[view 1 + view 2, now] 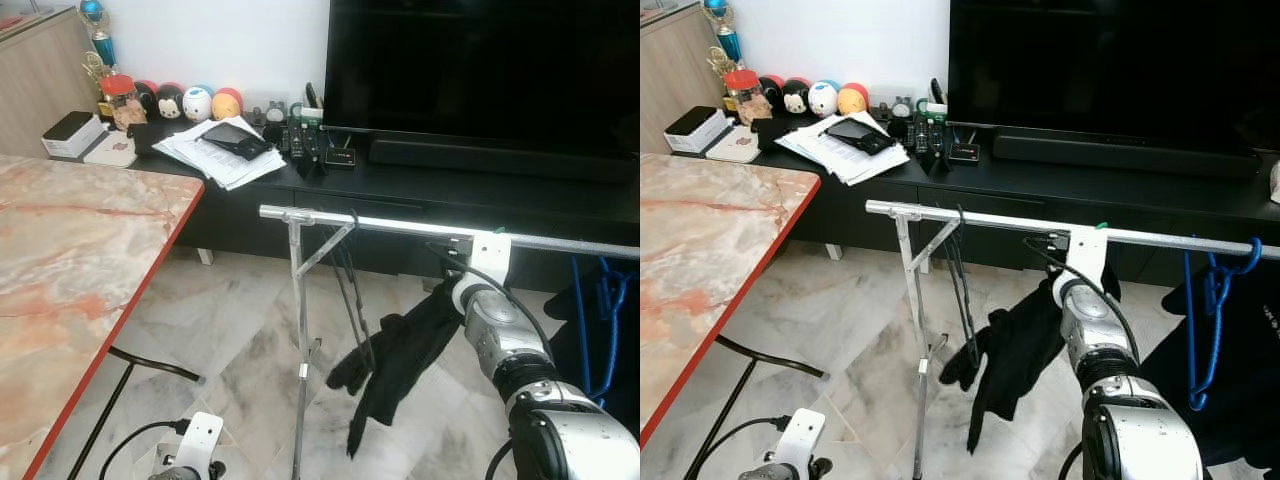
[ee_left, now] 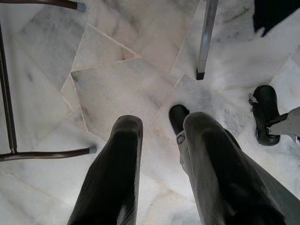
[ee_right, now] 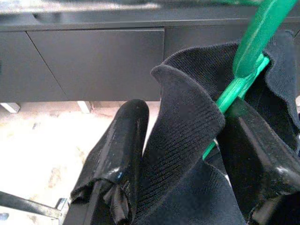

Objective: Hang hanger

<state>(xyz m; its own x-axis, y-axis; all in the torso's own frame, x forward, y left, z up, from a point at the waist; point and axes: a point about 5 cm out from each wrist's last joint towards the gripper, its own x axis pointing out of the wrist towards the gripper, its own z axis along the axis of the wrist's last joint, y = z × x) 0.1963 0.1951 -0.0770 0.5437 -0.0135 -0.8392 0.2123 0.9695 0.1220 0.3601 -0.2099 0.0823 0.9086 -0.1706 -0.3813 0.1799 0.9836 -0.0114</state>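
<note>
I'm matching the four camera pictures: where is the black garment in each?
Left eye: black garment hangs lower centre-right, under the silver rail.
Right eye: lower centre, under the same rail.
Left wrist: dark corner patch, cannot tell.
Right wrist: between the right end effector's fingers, around the green hanger.

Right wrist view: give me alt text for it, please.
The right gripper is shut on a green hanger wrapped in a black garment. Behind it are a dark cabinet and pale floor.
</note>
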